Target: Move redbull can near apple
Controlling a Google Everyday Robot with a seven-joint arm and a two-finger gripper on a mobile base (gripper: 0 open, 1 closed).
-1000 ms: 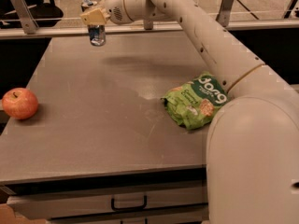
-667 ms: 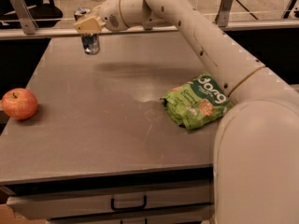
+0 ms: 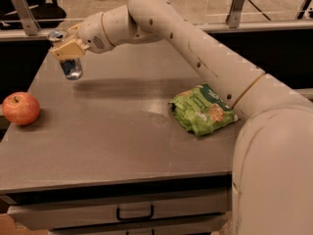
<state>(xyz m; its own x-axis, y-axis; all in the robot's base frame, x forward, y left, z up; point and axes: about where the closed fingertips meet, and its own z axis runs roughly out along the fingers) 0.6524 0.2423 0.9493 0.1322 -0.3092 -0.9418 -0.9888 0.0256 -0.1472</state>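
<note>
A round red apple with yellowish patches and a dark stem sits at the left edge of the grey table. My gripper is at the far left, above the table, shut on the redbull can. The silver and blue can hangs tilted in the air, its lower part showing below the fingers and its silver top just above them. The can is behind and to the right of the apple, well apart from it.
A green snack bag lies on the right part of the table, under my arm. A drawer with a dark handle runs below the table's front edge. A rail with metal posts stands behind the table.
My gripper has carried the can to the left and toward the front, closer to the apple. The apple and the bag have not moved.
</note>
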